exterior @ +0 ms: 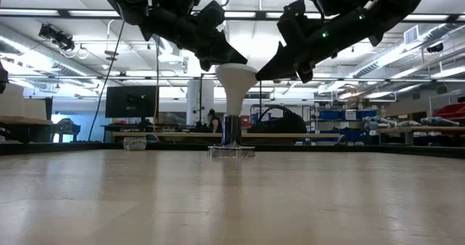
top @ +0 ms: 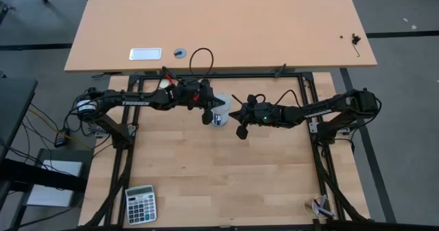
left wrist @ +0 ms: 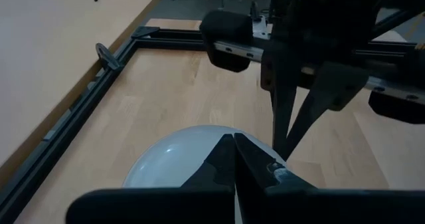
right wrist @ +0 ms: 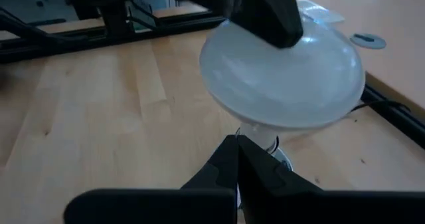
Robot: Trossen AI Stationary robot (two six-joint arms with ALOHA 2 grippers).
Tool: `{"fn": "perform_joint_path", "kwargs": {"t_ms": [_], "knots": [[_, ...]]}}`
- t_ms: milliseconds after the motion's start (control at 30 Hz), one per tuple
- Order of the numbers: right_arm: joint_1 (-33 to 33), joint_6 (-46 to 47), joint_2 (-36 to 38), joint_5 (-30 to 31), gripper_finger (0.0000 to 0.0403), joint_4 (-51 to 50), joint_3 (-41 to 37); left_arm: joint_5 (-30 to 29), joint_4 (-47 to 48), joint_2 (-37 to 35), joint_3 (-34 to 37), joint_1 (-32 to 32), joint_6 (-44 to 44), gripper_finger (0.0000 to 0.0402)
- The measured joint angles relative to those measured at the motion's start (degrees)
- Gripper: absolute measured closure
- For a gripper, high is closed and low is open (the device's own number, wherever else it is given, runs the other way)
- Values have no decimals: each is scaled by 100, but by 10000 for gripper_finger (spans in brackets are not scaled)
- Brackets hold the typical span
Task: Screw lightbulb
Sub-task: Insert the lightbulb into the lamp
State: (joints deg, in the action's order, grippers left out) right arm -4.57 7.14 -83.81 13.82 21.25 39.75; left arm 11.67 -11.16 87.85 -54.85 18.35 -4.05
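Observation:
The white lightbulb (exterior: 236,81) stands upright, dome up, its narrow base in a silver socket (exterior: 231,132) on the wooden table, near the far middle (top: 221,109). My left gripper (exterior: 238,60) is shut and sits on the dome, reaching in from the table's left. My right gripper (exterior: 263,73) is shut and hangs just off the dome's right rim. In the right wrist view its tips (right wrist: 237,140) point at the cone neck under the dome (right wrist: 285,78). From above, a gap shows between it (top: 241,131) and the bulb. My left gripper lays its shut fingers (right wrist: 269,14) on the top of the bulb's dome (left wrist: 172,161), toward its left side. The fingers slant down from the table's left. The bulb stays upright in the socket. The exact spot of touch is hidden under the fingers.
A calculator (top: 140,203) lies at the near left corner. A black frame rail (top: 226,75) runs along the table's far edge. Beyond it, a lighter table carries a white plate (top: 145,53) and a small grey disc (top: 180,53). A black cord (top: 202,56) loops behind the bulb.

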Motion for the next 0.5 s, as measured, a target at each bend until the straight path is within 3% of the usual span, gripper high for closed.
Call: {"fn": "perform_joint_path", "kwargs": {"t_ms": [500], "knots": [[88, -91, 157, -38, 392, -47, 0, 275, -217, 9, 8, 4, -4, 401]]}}
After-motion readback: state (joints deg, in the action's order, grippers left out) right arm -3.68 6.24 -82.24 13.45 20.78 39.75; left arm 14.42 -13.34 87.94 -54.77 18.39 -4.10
